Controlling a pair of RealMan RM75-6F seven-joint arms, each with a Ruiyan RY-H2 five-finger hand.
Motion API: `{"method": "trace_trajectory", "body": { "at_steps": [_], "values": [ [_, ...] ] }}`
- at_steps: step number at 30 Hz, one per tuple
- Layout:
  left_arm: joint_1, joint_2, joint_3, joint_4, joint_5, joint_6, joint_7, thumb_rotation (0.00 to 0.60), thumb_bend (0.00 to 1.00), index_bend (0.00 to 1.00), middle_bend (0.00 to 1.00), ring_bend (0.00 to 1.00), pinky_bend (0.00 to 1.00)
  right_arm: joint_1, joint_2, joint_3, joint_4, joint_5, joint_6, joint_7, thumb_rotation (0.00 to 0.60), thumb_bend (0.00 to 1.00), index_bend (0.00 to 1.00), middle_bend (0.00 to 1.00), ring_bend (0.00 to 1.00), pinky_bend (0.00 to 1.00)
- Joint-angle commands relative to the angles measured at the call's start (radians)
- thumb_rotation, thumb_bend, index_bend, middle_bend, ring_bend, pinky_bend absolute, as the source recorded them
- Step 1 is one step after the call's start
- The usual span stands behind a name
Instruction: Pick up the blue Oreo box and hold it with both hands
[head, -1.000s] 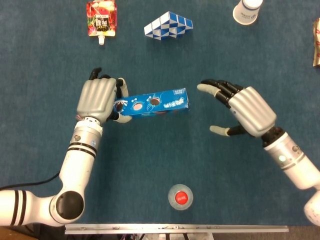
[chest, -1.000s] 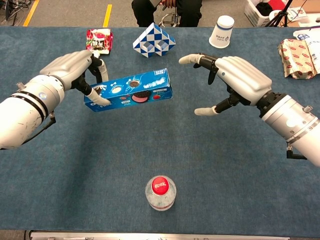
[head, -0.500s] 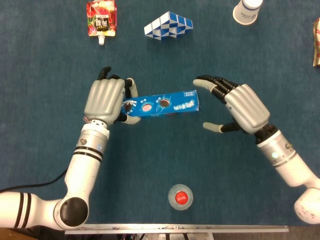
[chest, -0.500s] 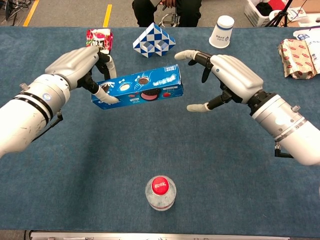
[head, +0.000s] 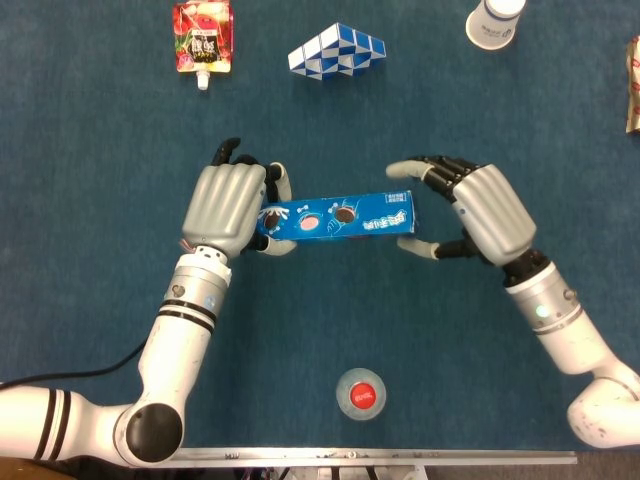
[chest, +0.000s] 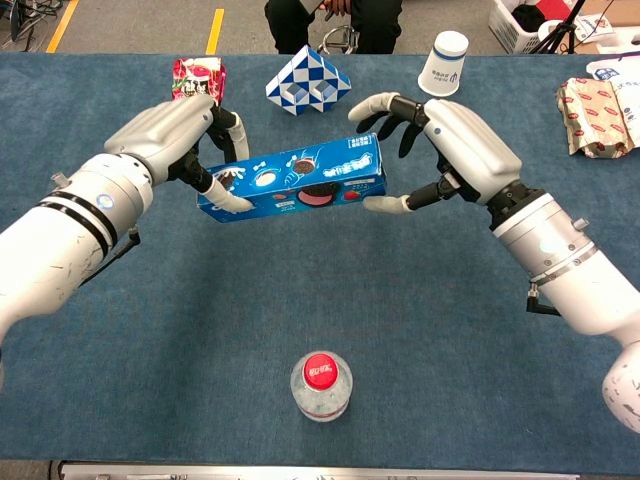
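My left hand (head: 225, 205) grips the left end of the blue Oreo box (head: 340, 215), which hangs lengthwise above the table. In the chest view the box (chest: 300, 182) tilts up slightly to the right, with my left hand (chest: 165, 130) wrapped over its left end. At the right end my right hand (head: 490, 210) brackets the box, fingers spread above it and thumb just under its lower corner. The chest view shows that right hand (chest: 460, 135) with its thumb at the box's edge; a firm hold does not show.
A clear bottle with a red cap (head: 359, 394) stands near the front edge. At the back lie a red pouch (head: 203, 35), a blue-and-white snake cube (head: 337, 50) and a paper cup (head: 494, 22). A snack pack (chest: 595, 115) lies at the far right.
My left hand has carried the box to the right and slightly forward. The right hand has moved left and its fingers now bracket the box's right end.
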Motion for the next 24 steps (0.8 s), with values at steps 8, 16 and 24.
{"method": "trace_trajectory", "body": {
  "at_steps": [8, 16, 24],
  "values": [
    [0.002, 0.003, 0.004, -0.011, 0.007, 0.000, -0.010, 0.600, 0.06, 0.64, 0.69, 0.32, 0.10, -0.012, -0.053, 0.014, 0.051, 0.005, 0.050, 0.005, 0.600, 0.01, 0.58, 0.63, 0.64, 0.62],
    [0.003, 0.015, 0.016, -0.022, 0.018, -0.010, -0.014, 0.600, 0.06, 0.59, 0.65, 0.32, 0.10, -0.019, -0.067, 0.020, 0.064, 0.011, 0.071, -0.005, 0.600, 0.12, 0.66, 0.69, 0.70, 0.64],
    [0.005, 0.022, 0.025, -0.020, 0.032, -0.025, -0.029, 0.600, 0.06, 0.50, 0.53, 0.32, 0.10, -0.022, -0.072, 0.022, 0.070, 0.015, 0.080, -0.007, 0.600, 0.15, 0.67, 0.70, 0.71, 0.64]
  ]
}}
